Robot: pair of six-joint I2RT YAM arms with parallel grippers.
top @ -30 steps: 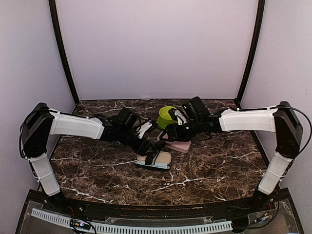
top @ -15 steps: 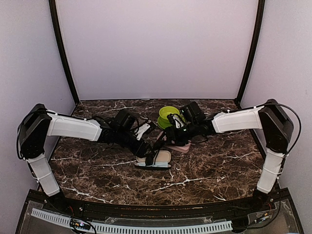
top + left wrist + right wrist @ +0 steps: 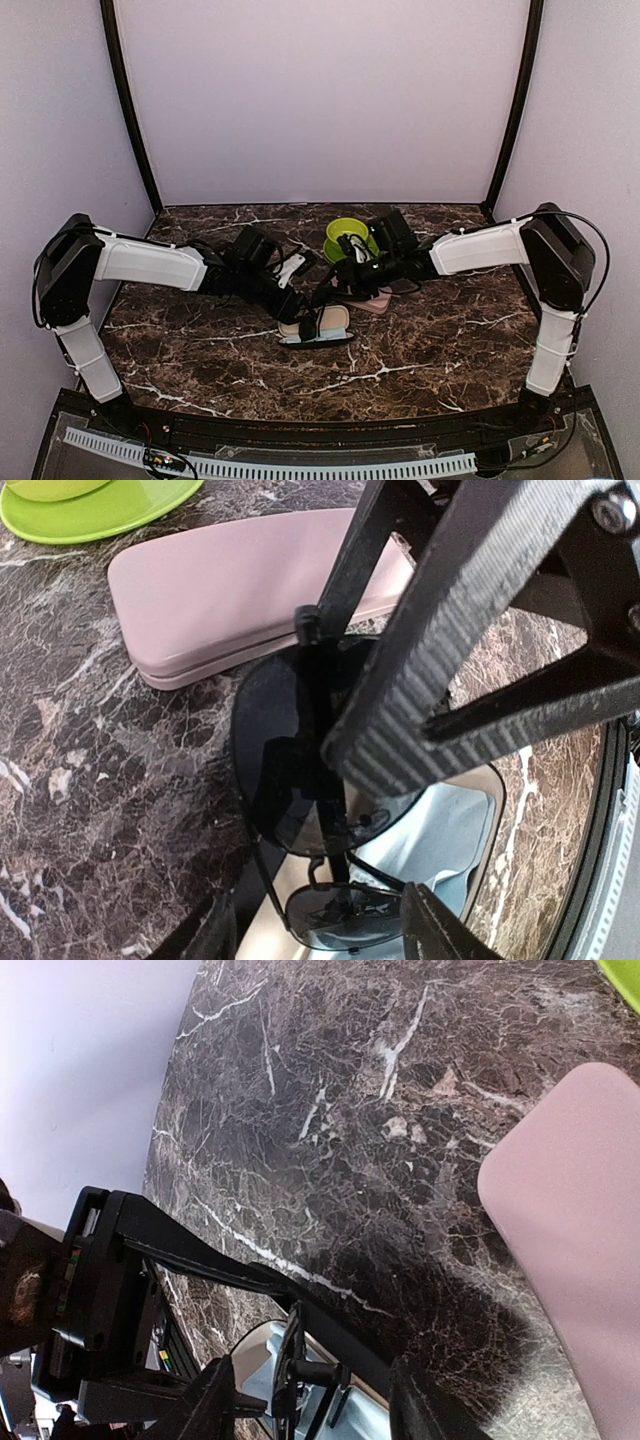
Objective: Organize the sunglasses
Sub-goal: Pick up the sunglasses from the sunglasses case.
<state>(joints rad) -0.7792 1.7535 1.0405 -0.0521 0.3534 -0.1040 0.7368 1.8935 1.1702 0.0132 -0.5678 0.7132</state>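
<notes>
The black-framed sunglasses point(image 3: 285, 730) with dark lenses hang tilted over the open black case point(image 3: 338, 322), whose beige inside holds a light blue cloth point(image 3: 455, 855). My left gripper point(image 3: 325, 930) is part open around their lower lens, one fingertip on each side of it. In the top view it sits at the case's left end point(image 3: 308, 316). My right gripper point(image 3: 310, 1405) reaches in from the right point(image 3: 336, 287). It stands open astride the sunglasses point(image 3: 295, 1365), seen edge-on, with gaps on both sides. Its ribbed finger point(image 3: 450, 650) crosses in front of the upper lens.
A shut pink case point(image 3: 372, 298) lies just behind the black case, under my right arm, large in the wrist views point(image 3: 220, 590) point(image 3: 580, 1220). A lime green bowl point(image 3: 345, 233) stands behind it. Dark marble table point(image 3: 200, 350), walls on three sides.
My right gripper has moved left and down from above the pink case to the sunglasses, and its jaws have narrowed. The left gripper and the case have hardly moved.
</notes>
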